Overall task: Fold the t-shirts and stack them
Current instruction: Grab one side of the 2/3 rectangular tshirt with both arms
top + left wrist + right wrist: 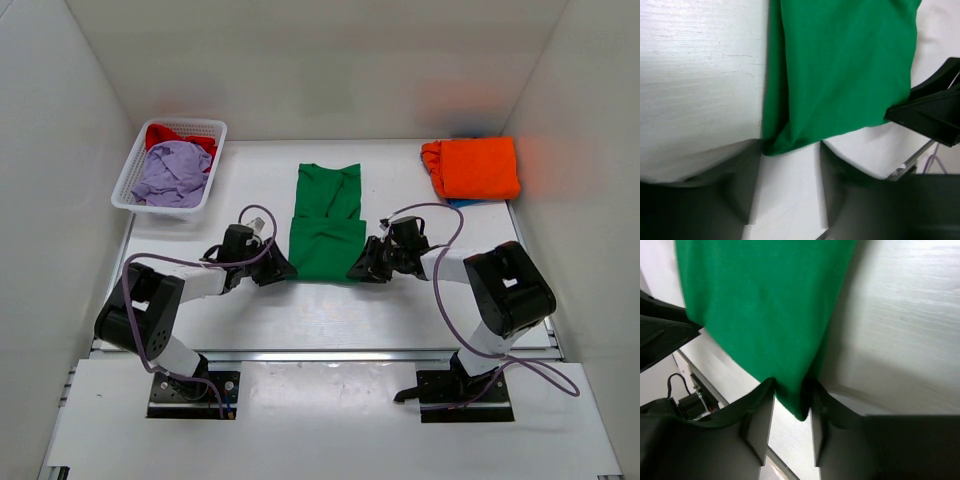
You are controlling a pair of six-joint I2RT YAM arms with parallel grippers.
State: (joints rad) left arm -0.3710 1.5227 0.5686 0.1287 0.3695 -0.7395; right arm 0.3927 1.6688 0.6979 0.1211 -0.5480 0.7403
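Note:
The bright green t-shirt (pixel 325 225) lies flat on the table, folded into a long narrow strip. My left gripper (pixel 283 268) is low at its near left corner. In the left wrist view the jaws (pixel 790 150) stand wide apart, with the green corner (pixel 840 70) just at the fingertips. My right gripper (pixel 362 270) is at the near right corner. Its jaws (pixel 791 390) stand apart around the green corner (pixel 765 305), which hangs between them. A folded orange t-shirt (pixel 472 168) lies at the far right on a blue one (pixel 462 203).
A white mesh basket (pixel 125 185) at the far left holds a lavender t-shirt (pixel 172 172) and a red one (pixel 180 135). White walls close in the table on three sides. The right gripper's black body (pixel 932 112) shows in the left wrist view.

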